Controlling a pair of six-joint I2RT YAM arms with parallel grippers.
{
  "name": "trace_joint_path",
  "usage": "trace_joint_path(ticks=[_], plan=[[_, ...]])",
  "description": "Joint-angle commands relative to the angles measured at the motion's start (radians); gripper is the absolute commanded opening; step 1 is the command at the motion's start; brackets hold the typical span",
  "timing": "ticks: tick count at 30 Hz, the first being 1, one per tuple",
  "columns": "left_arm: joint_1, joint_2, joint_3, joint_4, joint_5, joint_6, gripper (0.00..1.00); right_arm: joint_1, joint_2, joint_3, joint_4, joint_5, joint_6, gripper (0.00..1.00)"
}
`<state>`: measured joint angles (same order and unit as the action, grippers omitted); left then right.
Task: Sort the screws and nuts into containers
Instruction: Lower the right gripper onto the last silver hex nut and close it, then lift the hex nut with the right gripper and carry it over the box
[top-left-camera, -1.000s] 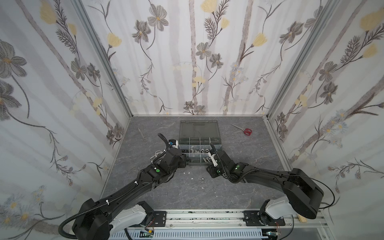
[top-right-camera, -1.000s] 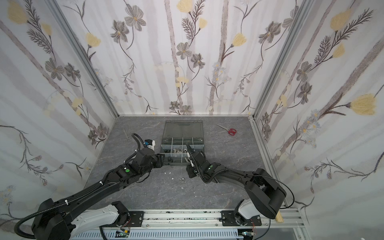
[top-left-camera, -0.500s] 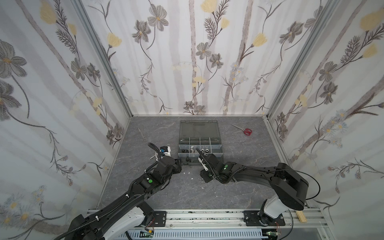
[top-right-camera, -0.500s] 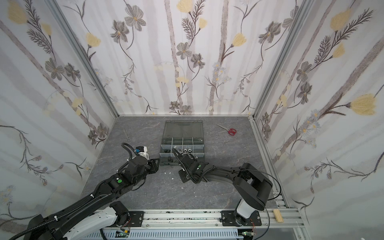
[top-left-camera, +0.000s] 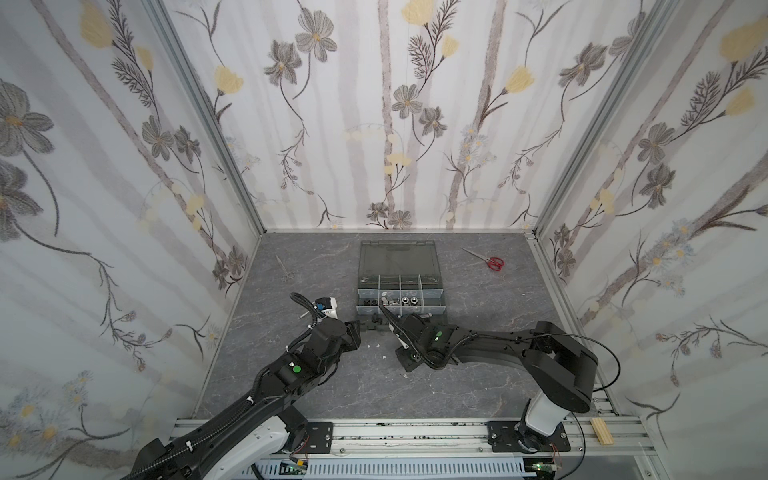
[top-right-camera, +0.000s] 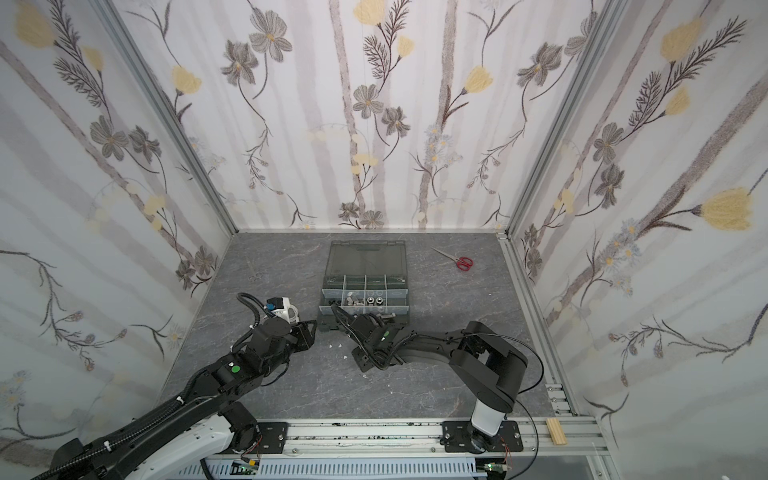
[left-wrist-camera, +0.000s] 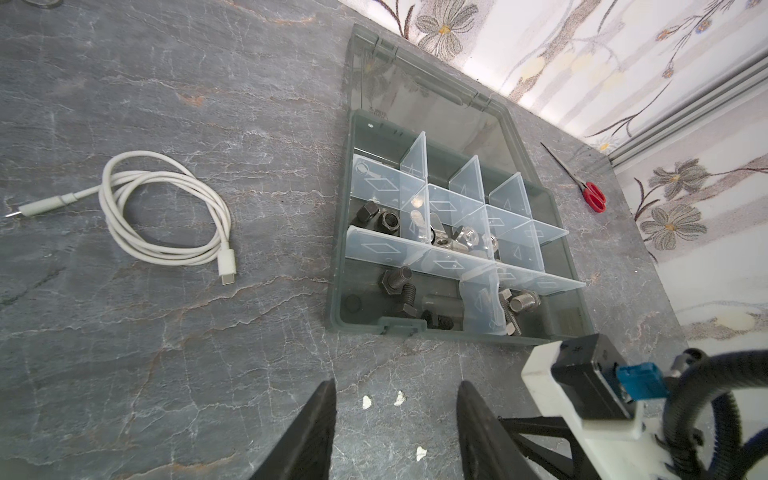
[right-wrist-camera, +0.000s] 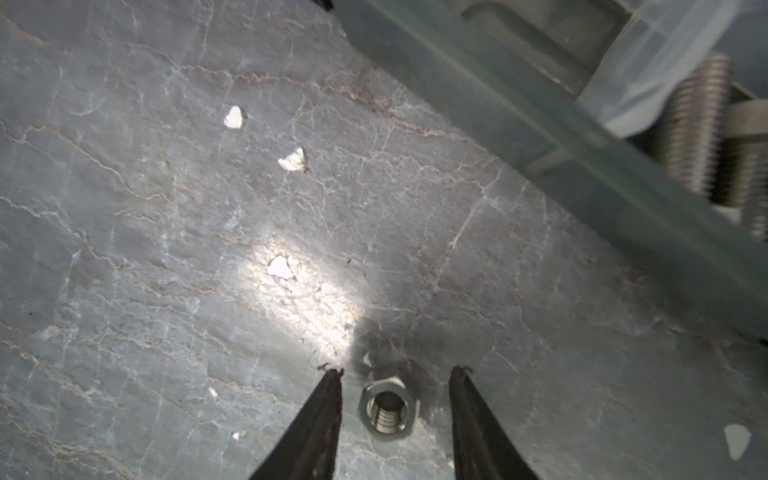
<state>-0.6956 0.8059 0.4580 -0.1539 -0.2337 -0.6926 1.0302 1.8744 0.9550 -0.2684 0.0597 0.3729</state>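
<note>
Shiny hex nut on veined grey tabletop.

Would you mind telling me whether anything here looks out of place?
One silver nut lies loose on the table, outside the organizer case, between the right hand's open fingers; white flecks litter the surface nearby.

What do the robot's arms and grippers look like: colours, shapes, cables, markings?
Both arms are black with white base links. The left arm and right arm each carry a green dot and a ribbed black cable. The left gripper and right gripper have slim black fingers tapering to points. A white mount with a blue plug sits on the left wrist.
</note>
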Motion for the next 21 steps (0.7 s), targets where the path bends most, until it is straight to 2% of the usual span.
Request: trace_joint_path(ticks=[1,13,21], plan=[[0.002,-0.006,-0.007,0.033,-0.012,-0.015,0.49,0.005,0.018,0.016,-0.013,0.030,-0.002,0.44],[0.004,-0.019,-0.026,0.050,-0.007,-0.021,0.49,0.018,0.035,0.019,-0.037,0.055,0.003,0.42],[0.003,-0.035,-0.038,0.057,-0.007,-0.028,0.50,0.025,0.042,0.023,-0.040,0.073,0.004,0.32]])
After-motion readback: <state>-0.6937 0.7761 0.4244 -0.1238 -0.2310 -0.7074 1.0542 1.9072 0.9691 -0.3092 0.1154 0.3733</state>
